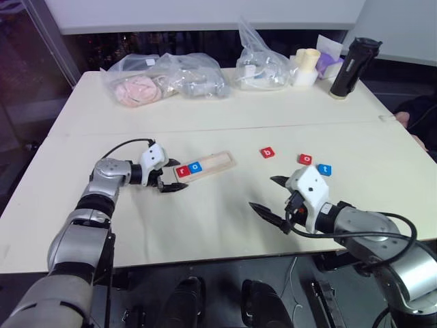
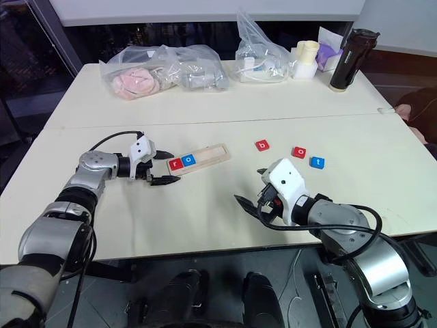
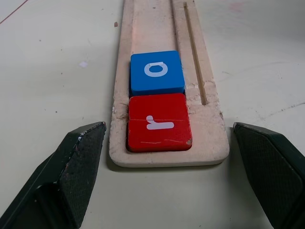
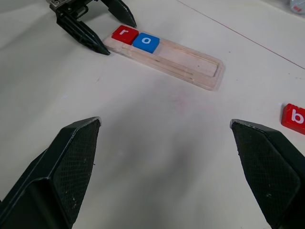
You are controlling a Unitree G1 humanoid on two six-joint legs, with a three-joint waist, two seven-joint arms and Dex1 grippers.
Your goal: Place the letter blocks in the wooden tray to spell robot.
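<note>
Cluttering the far edge: plastic bags (image 1: pixel 164 78), dark bottle (image 1: pixel 349 67).

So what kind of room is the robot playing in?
Probably a lab or workroom: a plain pale table holding plastic bags of parts, a black bottle, and letter blocks for practice.

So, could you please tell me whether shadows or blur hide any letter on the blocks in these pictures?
Left wrist view: red r block and blue o block sharp, evenly lit; soft shadow under the wooden tray end. Right wrist view: the right pincer casts a faint shadow on the table; b block cut by the frame edge. Left eye view: letters small but readable.
</note>
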